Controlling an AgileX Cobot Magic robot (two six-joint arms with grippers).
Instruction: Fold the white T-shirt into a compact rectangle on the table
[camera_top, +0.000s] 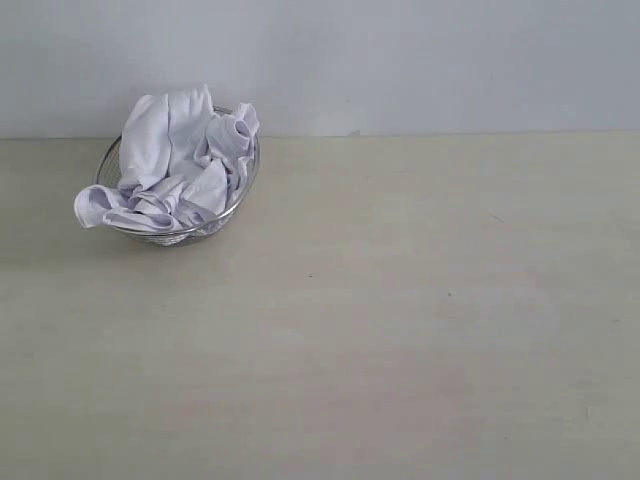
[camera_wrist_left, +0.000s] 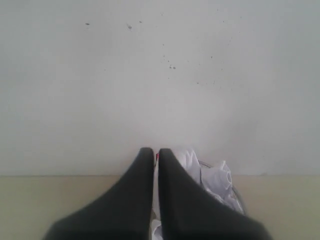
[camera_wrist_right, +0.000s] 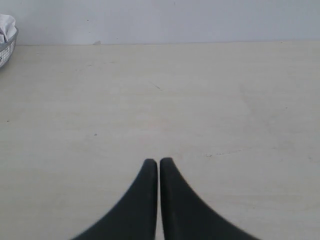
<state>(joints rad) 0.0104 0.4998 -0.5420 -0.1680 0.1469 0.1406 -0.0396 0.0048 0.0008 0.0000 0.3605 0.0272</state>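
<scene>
The white T-shirt (camera_top: 178, 165) lies crumpled in a heap inside a round wire-mesh basket (camera_top: 240, 198) at the back left of the table (camera_top: 400, 330); one fold hangs over the basket's left rim. Neither arm shows in the exterior view. In the left wrist view my left gripper (camera_wrist_left: 155, 151) is shut, its dark fingers side by side with nothing held, and the T-shirt (camera_wrist_left: 215, 182) in its basket lies just beyond the tips. My right gripper (camera_wrist_right: 158, 161) is shut too, empty, above bare table (camera_wrist_right: 200, 100), far from the basket.
A plain pale wall (camera_top: 400, 60) rises behind the table's far edge. The basket's rim (camera_wrist_right: 9, 49) with a bit of white cloth shows at the edge of the right wrist view. Faint dark specks mark the tabletop.
</scene>
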